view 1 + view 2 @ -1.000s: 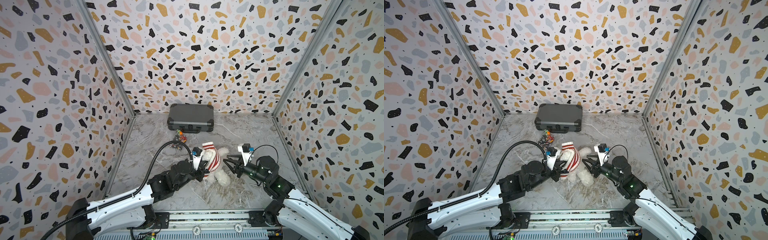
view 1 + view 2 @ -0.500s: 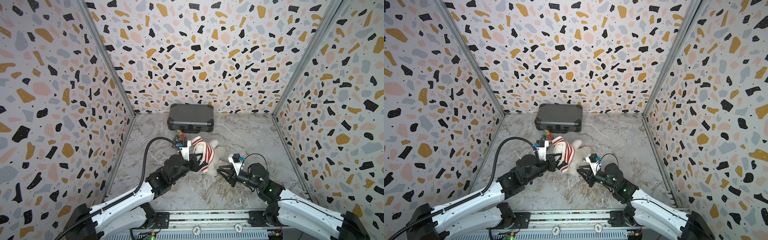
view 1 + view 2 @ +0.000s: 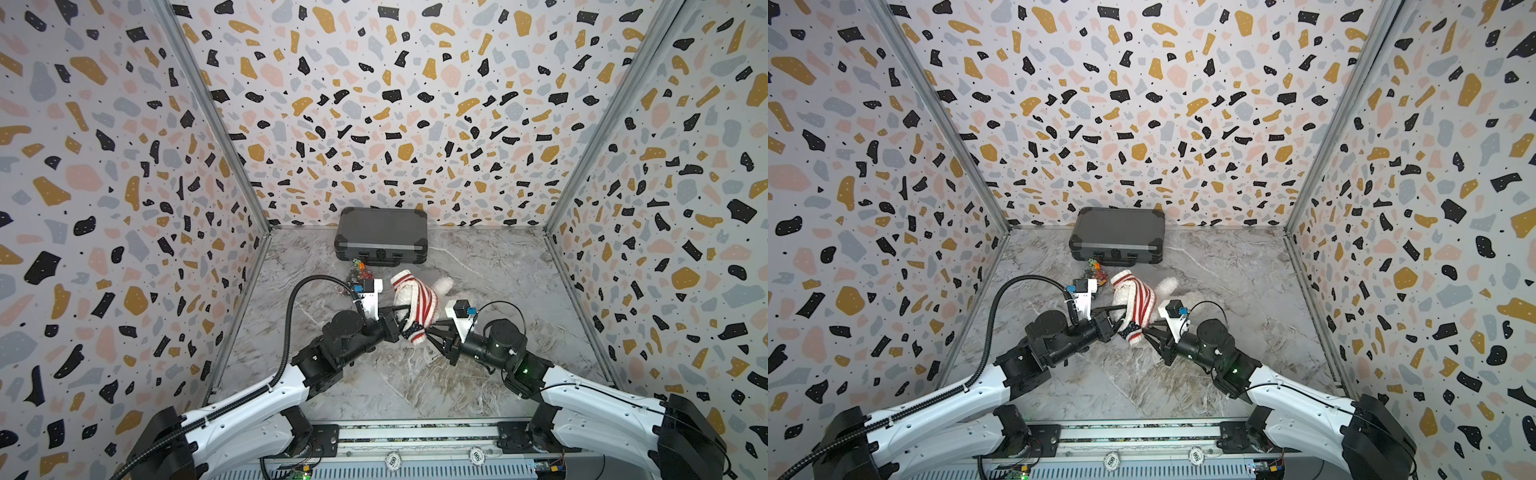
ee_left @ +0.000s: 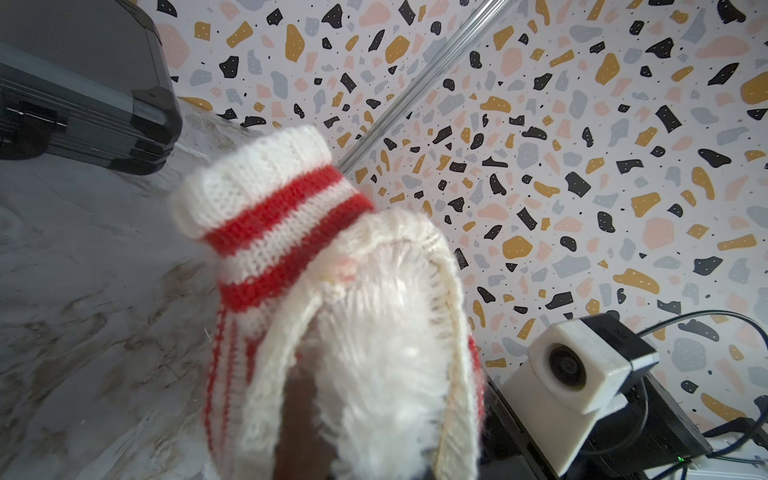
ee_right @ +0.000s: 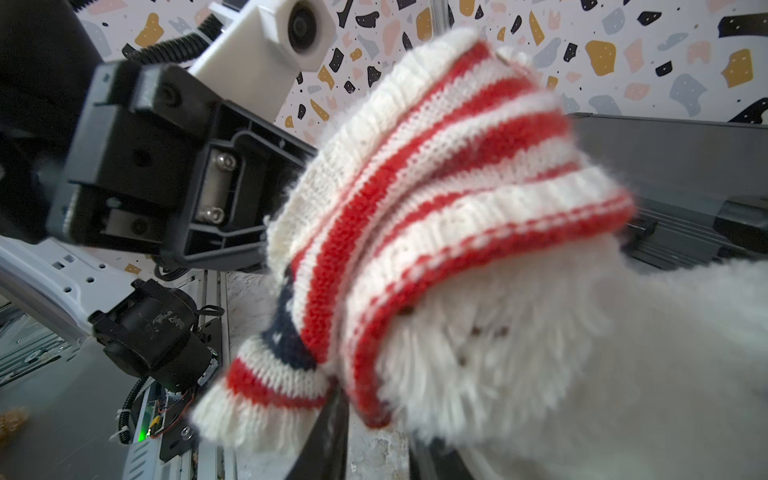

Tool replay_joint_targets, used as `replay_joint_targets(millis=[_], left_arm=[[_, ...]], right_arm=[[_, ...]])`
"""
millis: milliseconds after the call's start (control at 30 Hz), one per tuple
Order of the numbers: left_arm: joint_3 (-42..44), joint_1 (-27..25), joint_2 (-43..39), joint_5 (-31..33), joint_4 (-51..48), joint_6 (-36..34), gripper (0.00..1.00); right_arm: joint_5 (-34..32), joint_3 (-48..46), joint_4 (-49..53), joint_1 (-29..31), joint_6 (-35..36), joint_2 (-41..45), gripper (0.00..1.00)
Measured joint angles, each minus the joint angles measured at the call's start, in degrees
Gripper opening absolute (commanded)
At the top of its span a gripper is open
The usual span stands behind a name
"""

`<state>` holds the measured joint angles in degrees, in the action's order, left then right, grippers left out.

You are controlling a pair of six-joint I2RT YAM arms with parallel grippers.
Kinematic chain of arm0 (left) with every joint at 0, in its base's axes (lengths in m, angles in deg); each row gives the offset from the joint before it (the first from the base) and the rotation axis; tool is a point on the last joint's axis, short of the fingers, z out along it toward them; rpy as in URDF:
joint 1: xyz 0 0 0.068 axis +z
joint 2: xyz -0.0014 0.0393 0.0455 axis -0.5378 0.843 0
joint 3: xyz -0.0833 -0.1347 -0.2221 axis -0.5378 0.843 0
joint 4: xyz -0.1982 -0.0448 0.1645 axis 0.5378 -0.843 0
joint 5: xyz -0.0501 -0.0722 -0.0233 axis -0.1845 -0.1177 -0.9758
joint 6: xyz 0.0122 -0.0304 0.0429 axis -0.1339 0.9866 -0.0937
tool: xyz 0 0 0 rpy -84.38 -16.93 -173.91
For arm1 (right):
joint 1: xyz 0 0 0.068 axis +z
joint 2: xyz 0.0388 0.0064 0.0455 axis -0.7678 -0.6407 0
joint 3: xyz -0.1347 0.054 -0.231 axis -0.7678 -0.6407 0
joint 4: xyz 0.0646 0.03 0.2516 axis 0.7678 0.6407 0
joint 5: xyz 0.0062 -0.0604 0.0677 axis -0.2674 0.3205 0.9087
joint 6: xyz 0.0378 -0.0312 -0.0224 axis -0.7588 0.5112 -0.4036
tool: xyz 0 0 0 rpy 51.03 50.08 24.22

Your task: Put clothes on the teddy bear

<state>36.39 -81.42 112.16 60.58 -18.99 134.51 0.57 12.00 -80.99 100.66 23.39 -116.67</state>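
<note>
Bear (image 3: 443, 286) hangs mid worktop (image 3: 498, 270), just near of the grey case (image 3: 381, 237), held up between both hands.

Progress: striped sweater (image 3: 417, 297) covers the head only. The face peeks out under the hem in the right wrist view. Head not yet through the collar, sleeves look empty, body fur bare. Most of the dressing is left, by my read.

Left hand (image 3: 403, 324) is pressed together on the sweater's edge. Right hand (image 3: 430, 332) has fingers part-way apart about hem and fur; whether it grips, cannot tell.

Sweater's long axis runs far to near, a sleeve cuff toward the case. Bear's head seems to point left into it, body trailing right, mostly hidden.
</note>
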Motion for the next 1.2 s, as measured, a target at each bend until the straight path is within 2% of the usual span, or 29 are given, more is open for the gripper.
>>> replay_joint_targets(millis=[133, 467, 667, 967, 1200], left_arm=[[0.00, 0.02, 0.00, -0.39, 0.59, 1.03, 0.00], [0.00, 0.04, 0.00, -1.49, 1.66, 1.99, 0.00], [0.00, 0.04, -0.66, -1.46, 2.10, 3.10, 0.00], [0.00, -0.13, -1.81, -1.46, 0.81, 3.80, 0.00], [-0.02, -0.04, -3.19, -1.07, 0.72, 3.98, 0.00]], right_arm=[[-0.42, 0.00, -0.79, 0.52, 0.63, -0.09, 0.31], [-3.19, 0.63, -0.59, 0.63, 1.53, -0.24, 0.01], [-4.63, 0.20, -0.28, 1.05, 1.46, 1.14, 0.00], [-5.95, -6.21, 0.83, 2.36, -1.16, 8.20, 0.00], [-7.61, -9.64, 3.28, 2.80, -3.93, 8.94, 0.00]])
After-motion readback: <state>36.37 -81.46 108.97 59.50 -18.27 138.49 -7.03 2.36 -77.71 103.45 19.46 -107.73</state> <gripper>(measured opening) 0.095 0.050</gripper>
